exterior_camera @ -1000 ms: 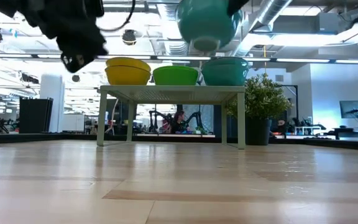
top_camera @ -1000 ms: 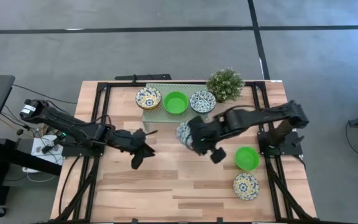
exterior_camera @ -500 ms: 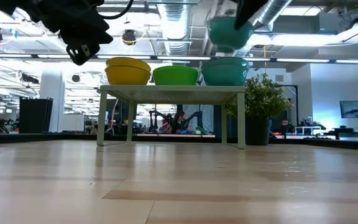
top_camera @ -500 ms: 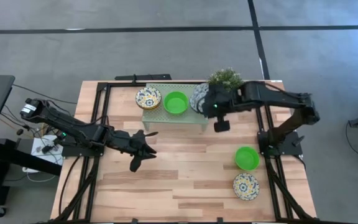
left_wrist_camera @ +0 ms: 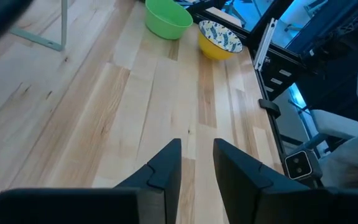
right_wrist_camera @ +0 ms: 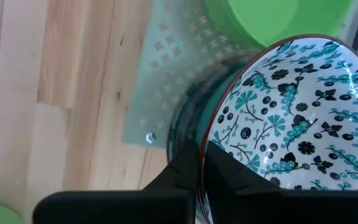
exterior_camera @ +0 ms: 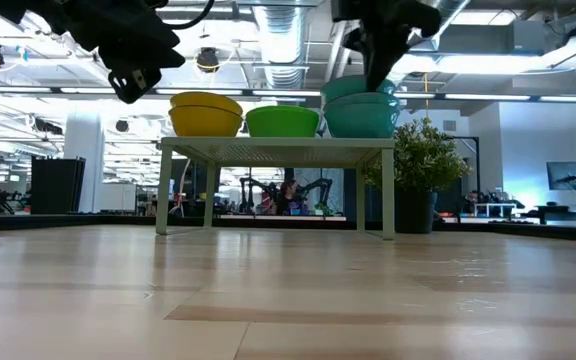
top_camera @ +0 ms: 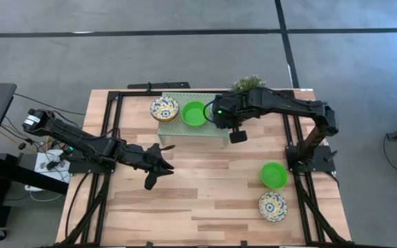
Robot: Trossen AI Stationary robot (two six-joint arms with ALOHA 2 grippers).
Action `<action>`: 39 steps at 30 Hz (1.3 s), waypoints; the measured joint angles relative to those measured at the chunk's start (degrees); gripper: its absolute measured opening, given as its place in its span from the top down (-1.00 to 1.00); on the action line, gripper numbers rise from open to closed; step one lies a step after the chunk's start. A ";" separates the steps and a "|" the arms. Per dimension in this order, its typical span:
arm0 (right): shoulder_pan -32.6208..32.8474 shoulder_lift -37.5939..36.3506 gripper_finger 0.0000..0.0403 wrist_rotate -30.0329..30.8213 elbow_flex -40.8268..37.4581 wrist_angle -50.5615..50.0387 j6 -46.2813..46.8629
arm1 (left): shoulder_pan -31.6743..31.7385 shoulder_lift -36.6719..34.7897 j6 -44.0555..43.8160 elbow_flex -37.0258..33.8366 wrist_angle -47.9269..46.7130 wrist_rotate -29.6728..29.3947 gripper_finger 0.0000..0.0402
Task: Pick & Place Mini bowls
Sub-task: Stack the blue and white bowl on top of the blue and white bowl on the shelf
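Stacking a mini bowl on the raised green shelf. My right gripper pinches the rim of a teal-patterned bowl, fingers closed on it, and holds it over the shelf's end nearest the potted plant. A second bowl of like colour sits directly beneath. To finish well, I would level the tilted bowl, centre it over the lower one, ease it down until it nests, and only then release.

The low view shows the carried bowl seated almost into the lower one, beside the green bowl and yellow bowl on the shelf. The right wrist view also shows the grip on the rim.

My left gripper waits over the table off the shelf's opposite end, fingers narrowly parted, holding nothing. It sees a loose green bowl and a yellow patterned bowl far from the shelf.
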 joint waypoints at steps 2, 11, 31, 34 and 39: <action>-0.23 0.33 0.97 -0.05 -0.04 -0.34 0.33 | 0.00 0.00 -0.01 0.00 -0.02 0.00 0.53; -1.19 0.67 0.85 -0.19 0.00 -0.42 4.07 | 0.02 0.00 -0.01 0.00 0.42 0.00 0.53; -1.25 0.65 0.63 1.75 0.02 -2.66 6.32 | 0.00 0.00 -0.03 0.00 0.97 0.00 0.53; -1.25 0.65 0.57 2.08 0.02 -2.51 6.32 | 0.02 0.00 -0.03 0.00 1.16 0.00 0.53; -1.20 0.66 0.50 4.83 0.13 -2.72 6.28 | 0.01 0.00 -0.03 0.00 1.20 0.00 0.53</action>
